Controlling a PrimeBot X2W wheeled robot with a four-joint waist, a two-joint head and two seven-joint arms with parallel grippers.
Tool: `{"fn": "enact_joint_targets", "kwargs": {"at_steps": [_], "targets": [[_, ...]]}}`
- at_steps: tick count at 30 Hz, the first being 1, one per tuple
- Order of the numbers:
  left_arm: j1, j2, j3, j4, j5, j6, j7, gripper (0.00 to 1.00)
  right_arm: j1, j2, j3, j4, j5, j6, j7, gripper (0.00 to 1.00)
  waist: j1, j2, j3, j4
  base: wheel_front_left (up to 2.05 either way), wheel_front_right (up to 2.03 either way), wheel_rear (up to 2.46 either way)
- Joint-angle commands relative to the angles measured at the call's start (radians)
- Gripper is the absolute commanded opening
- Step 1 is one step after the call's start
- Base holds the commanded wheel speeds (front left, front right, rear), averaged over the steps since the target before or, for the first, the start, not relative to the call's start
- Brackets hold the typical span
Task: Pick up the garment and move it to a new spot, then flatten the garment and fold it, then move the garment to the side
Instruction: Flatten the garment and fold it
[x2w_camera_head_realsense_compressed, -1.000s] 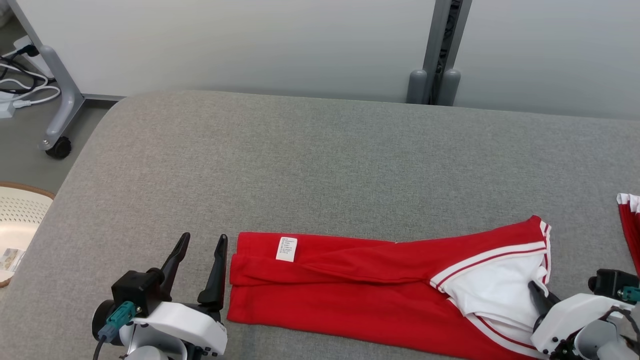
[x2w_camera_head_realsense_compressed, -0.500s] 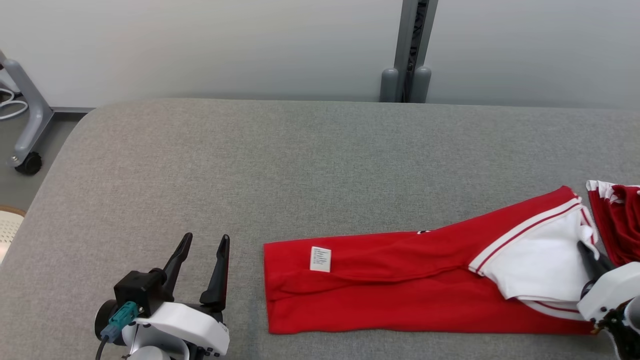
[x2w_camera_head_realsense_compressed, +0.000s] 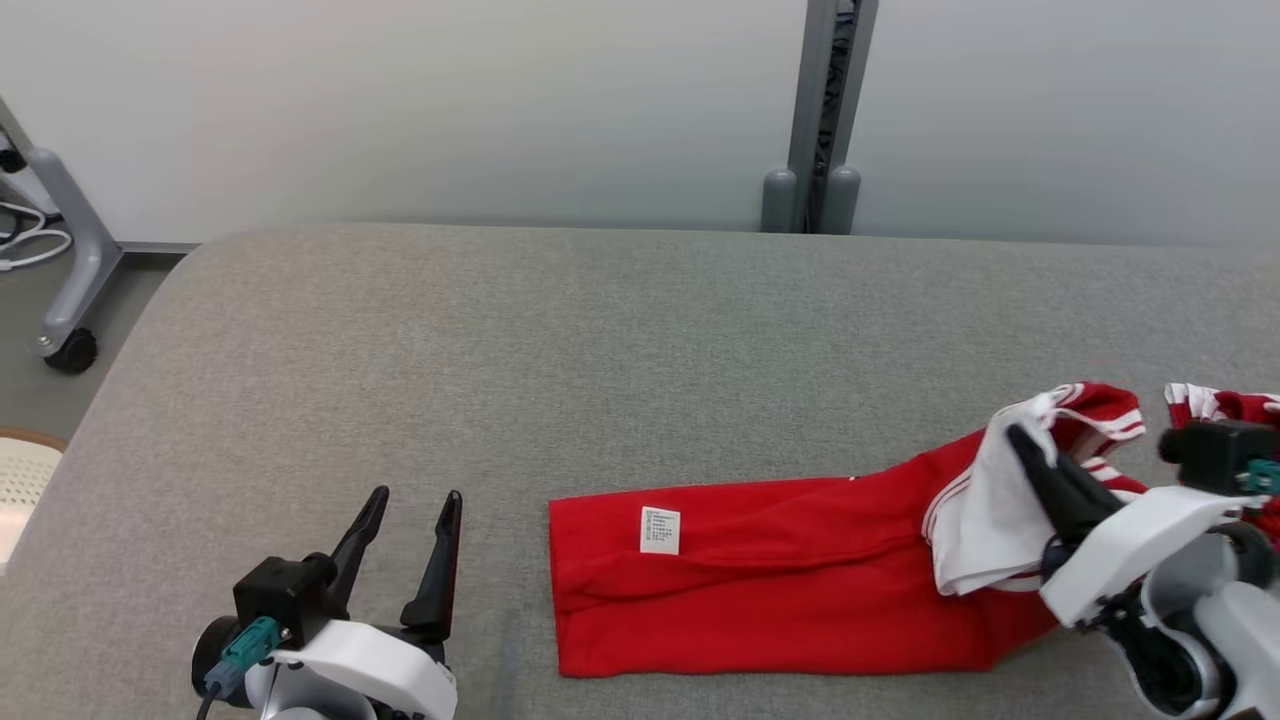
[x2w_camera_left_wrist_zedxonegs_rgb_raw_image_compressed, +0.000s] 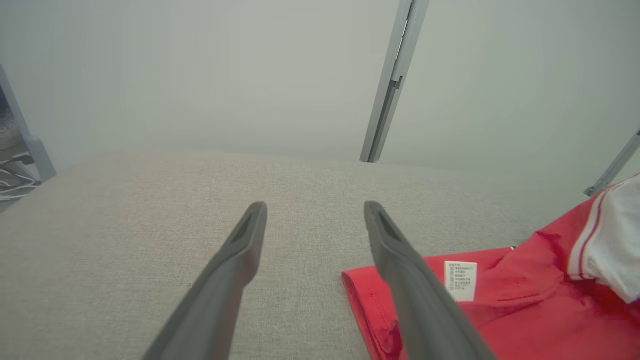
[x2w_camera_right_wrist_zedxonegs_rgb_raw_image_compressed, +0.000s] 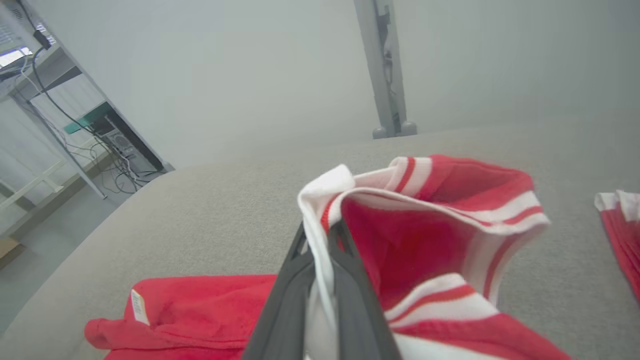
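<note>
Head view: the red garment (x2w_camera_head_realsense_compressed: 780, 590) lies as a long folded strip on the grey cloth-covered table (x2w_camera_head_realsense_compressed: 600, 330), running from the middle toward 3 o'clock. Its white-trimmed end at 3 o'clock is raised off the table, pinched between the closed fingers of the right gripper (x2w_camera_head_realsense_compressed: 1020, 435). The left gripper (x2w_camera_head_realsense_compressed: 415, 497), at 7 o'clock, has its fingers spread wide with nothing between them; the garment's plain end lies at its 3 o'clock, apart from it.

Left wrist view: the fingers stand wide over bare table. The garment's edge, with a white label (x2w_camera_left_wrist_zedxonegs_rgb_raw_image_compressed: 460, 281), sits by the right-hand finger at 4 o'clock.

Right wrist view: the fingers clamp white fabric. The striped hem bulges toward 2 o'clock and the rest of the garment trails to 7 o'clock.
</note>
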Motion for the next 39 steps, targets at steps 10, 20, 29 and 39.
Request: {"fn": "enact_joint_targets", "kwargs": {"at_steps": [10, 20, 29, 39], "targets": [[-0.011, -0.001, -0.009, 0.005, 0.001, 0.000, 0.002, 1.00, 0.000, 0.075, 0.057, -0.104, -0.049, 0.000, 0.113, 0.00, 0.0000, 0.0000, 0.000, 0.108, 0.00, 0.00, 0.00], [-0.032, -0.008, -0.019, 0.023, -0.001, -0.013, -0.001, 1.00, -0.062, 0.156, 0.100, -0.012, -0.044, 0.000, 0.167, 0.00, 0.0000, 0.0000, 0.016, 0.242, 0.00, 0.00, 0.00], [-0.045, -0.018, -0.017, 0.036, 0.002, -0.017, -0.002, 1.00, -0.135, 0.216, 0.186, 0.113, -0.022, 0.000, 0.197, 0.00, 0.0000, 0.0000, 0.023, 0.302, 0.00, 0.00, 0.00], [-0.048, -0.019, -0.011, 0.040, 0.004, -0.023, -0.003, 1.00, -0.178, 0.279, 0.267, 0.235, 0.016, 0.000, 0.163, 0.00, 0.0000, 0.0000, 0.026, 0.317, 0.00, 0.00, 0.00]]}}
